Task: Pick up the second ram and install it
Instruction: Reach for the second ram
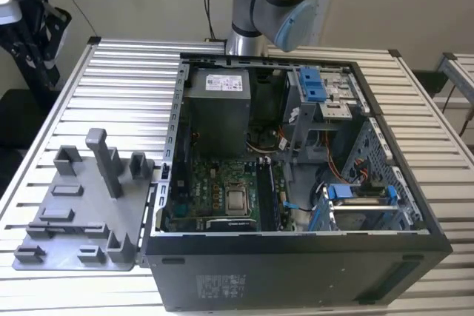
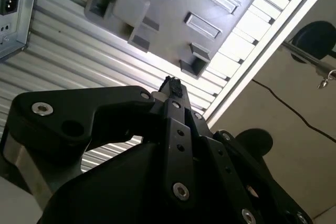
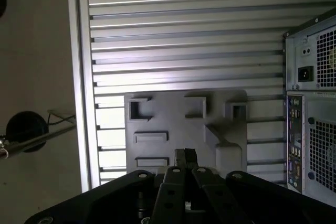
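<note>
So the gripper [image 3: 185, 156] hangs over the grey holder plate [image 1: 81, 220]. In both wrist views its jaws look pressed together with nothing between them, and they don't seem to touch the plate. Honestly, I can pick out the second ram on the plate. A thin dark stick sits across the plate's pockets. The dark slots [image 1: 268, 194] at the 3 o'clock side of the CPU socket [image 1: 237, 199] are too murky to say whether a stick sits in them. The plate lies on the slatted surface [image 1: 126, 79] at the 9 o'clock side of the open PC case [image 1: 296, 271] in the exterior view, just beside its wall, and the arm [image 1: 270, 5] rises at 12 o'clock. Going by what a stick like that is, I'd expect it to be light, thin and stiff but easy to damage. My guess is you'd pinch it across the flat faces near the middle or by the long bare edges, keep off the contact edge, and hold it square so it doesn't twist. Head count: one arm, one gripper, one holder plate, one case, one motherboard [image 1: 215, 190], one CPU socket, two blue drive caddies [image 1: 311, 83], and one ram stick I'd swear to.
</note>
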Robot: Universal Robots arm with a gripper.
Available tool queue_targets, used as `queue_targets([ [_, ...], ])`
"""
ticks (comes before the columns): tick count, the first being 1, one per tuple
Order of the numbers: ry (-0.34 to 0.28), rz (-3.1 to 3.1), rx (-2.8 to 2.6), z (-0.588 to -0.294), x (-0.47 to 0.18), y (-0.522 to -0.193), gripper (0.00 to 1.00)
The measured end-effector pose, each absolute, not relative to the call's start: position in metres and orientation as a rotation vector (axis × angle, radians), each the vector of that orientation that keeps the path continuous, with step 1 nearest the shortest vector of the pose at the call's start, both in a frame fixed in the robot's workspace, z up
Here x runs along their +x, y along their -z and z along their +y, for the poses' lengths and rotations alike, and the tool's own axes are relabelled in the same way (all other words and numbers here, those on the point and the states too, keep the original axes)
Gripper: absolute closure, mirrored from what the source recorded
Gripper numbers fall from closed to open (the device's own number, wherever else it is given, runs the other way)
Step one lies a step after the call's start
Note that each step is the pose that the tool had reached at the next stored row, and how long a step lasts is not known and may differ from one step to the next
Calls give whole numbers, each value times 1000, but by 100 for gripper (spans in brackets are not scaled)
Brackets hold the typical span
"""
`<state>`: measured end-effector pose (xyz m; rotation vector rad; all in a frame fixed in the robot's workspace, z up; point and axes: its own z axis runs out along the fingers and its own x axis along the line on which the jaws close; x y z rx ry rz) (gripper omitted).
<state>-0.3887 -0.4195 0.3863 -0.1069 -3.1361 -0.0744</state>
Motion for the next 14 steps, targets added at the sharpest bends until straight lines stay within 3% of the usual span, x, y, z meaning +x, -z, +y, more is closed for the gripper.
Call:
queue_targets([
  [14,74,-3136,-107,-455,-388,-381,89],
])
